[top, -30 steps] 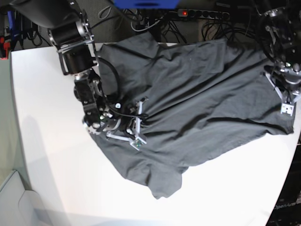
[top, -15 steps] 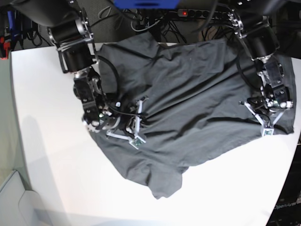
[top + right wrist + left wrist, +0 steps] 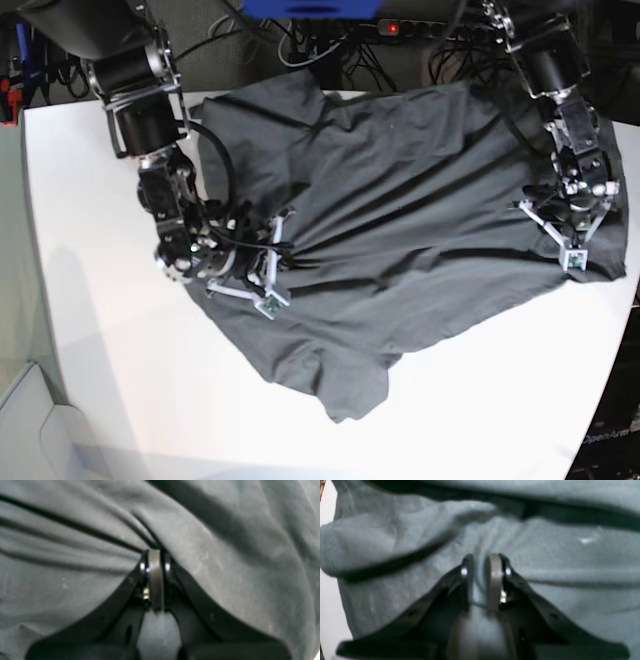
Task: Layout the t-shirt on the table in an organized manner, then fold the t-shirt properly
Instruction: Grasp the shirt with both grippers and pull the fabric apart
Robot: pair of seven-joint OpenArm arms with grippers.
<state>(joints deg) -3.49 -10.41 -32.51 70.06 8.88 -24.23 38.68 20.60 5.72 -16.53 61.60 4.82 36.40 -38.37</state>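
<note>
The dark grey t-shirt (image 3: 400, 180) lies spread and wrinkled across the white table (image 3: 100, 350), one sleeve pointing to the front edge. On the shirt's left part in the base view, my right gripper (image 3: 278, 250) is shut on a pinch of cloth. Creases fan out from its fingertips (image 3: 155, 562). My left gripper (image 3: 545, 210) rests on the shirt's right edge. In the left wrist view the left gripper (image 3: 482, 557) has its jaws nearly together, with t-shirt (image 3: 545, 555) cloth beneath them. In the right wrist view, stretched t-shirt (image 3: 75, 530) cloth fills the frame.
A power strip (image 3: 430, 28) and cables lie behind the table's far edge, beside a blue object (image 3: 310, 8). The table's curved edge runs down the left, with a pale bin (image 3: 30, 420) below it. Bare white table (image 3: 327, 600) shows left of the shirt.
My left arm swung in from the right edge and settled on the shirt's right side. My right gripper drew its pinch of cloth left, stretching creases across the shirt.
</note>
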